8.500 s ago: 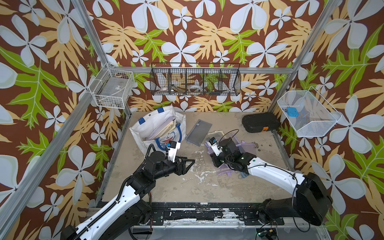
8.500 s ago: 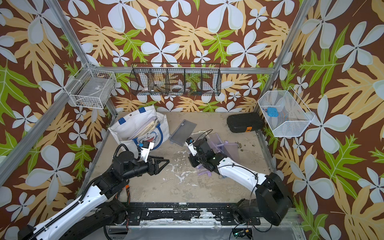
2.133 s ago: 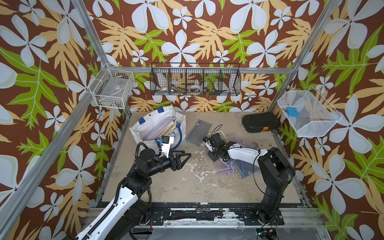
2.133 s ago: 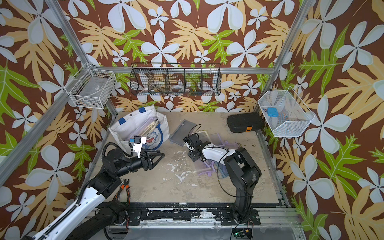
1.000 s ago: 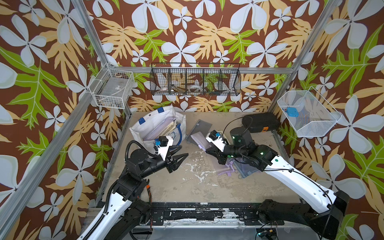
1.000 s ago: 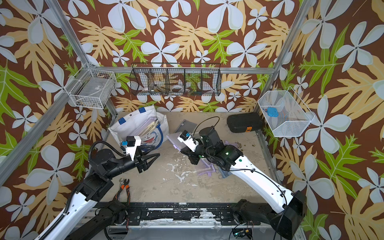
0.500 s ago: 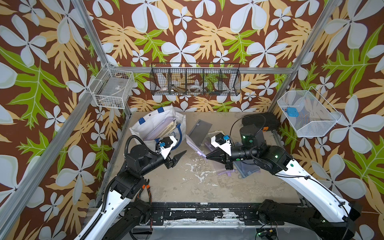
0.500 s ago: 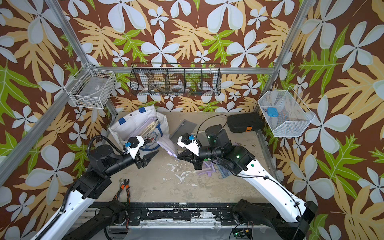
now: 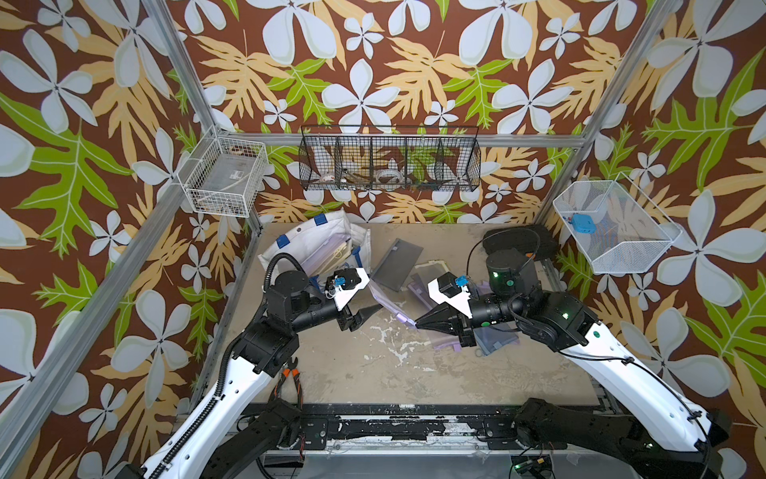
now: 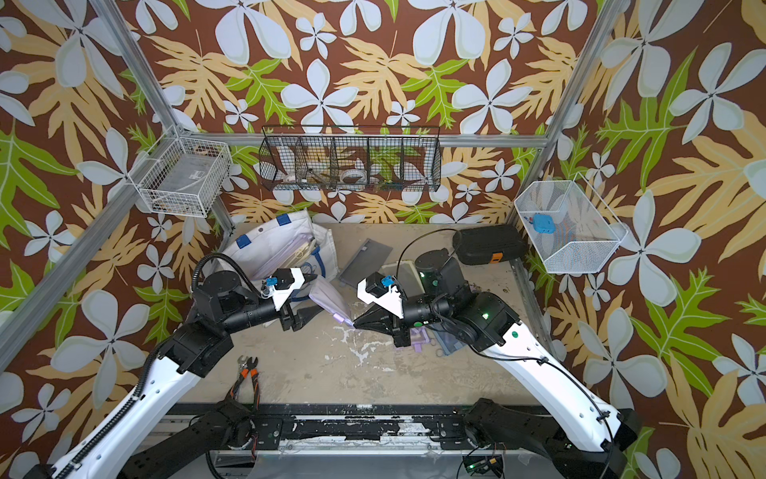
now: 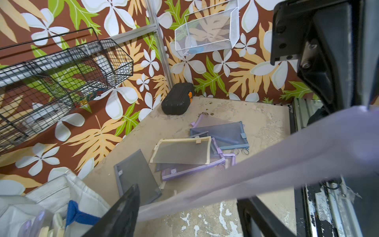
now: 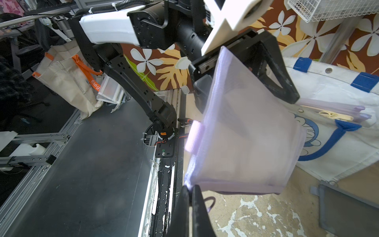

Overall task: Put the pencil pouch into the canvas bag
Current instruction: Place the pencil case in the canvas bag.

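Lilac mesh pencil pouch (image 9: pixel 387 302) hangs over the desk (image 9: pixel 373 373), one corner pinched by the right fingers (image 12: pixel 196 207); left fingers (image 11: pixel 125 209) spread wide around its other end.

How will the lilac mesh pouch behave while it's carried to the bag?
Probably floppy: held by one corner in the shut right gripper, the pouch hangs bowed and curved. Likely very light: the see-through mesh looks empty. It may swing, so the open left gripper should pinch its trimmed edge.
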### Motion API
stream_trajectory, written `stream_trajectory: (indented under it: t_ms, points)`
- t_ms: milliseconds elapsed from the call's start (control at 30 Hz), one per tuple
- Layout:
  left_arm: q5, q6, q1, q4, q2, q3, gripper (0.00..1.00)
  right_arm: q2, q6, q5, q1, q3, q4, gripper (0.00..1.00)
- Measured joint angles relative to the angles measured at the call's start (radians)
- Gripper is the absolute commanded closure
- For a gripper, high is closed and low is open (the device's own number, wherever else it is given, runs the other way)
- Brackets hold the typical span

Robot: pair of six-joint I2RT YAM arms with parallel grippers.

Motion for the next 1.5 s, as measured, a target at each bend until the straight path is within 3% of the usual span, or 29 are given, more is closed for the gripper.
stream_trajectory:
  t_ms: [467,500,667,733,900,933,1133,1367,1500]
  points:
    - [0.132,-0.024,-0.001,0.005,-0.033,-0.037,0.96,0.015,-0.008,0.031,-0.001,0.042,-0.031,1.00]
    - [0.131,-0.024,-0.001,0.006,-0.040,-0.041,1.00,0.016,-0.008,0.038,-0.001,0.043,-0.031,0.93]
    - [0.034,-0.053,-0.001,0.005,-0.080,-0.050,1.00,0.005,0.031,0.167,-0.001,0.032,0.006,0.38]
    - [-0.047,-0.077,-0.001,0.002,-0.095,-0.048,1.00,-0.008,0.063,0.249,-0.001,0.016,0.040,0.27]
    - [-0.248,-0.113,-0.001,-0.042,-0.107,0.021,1.00,-0.058,0.166,0.468,-0.002,-0.031,0.127,0.13]
    - [-0.287,-0.114,-0.001,-0.051,-0.101,0.050,1.00,-0.068,0.185,0.513,-0.003,-0.041,0.145,0.01]
    - [-0.497,-0.083,-0.001,-0.061,-0.005,0.216,1.00,-0.076,0.263,0.709,-0.007,-0.090,0.190,0.00]
    - [-0.747,0.081,0.003,-0.053,0.160,0.347,1.00,-0.071,0.310,0.769,-0.010,-0.163,0.203,0.00]
    - [-0.822,0.161,0.070,-0.019,0.254,0.395,1.00,-0.086,0.318,0.776,-0.017,-0.197,0.215,0.00]
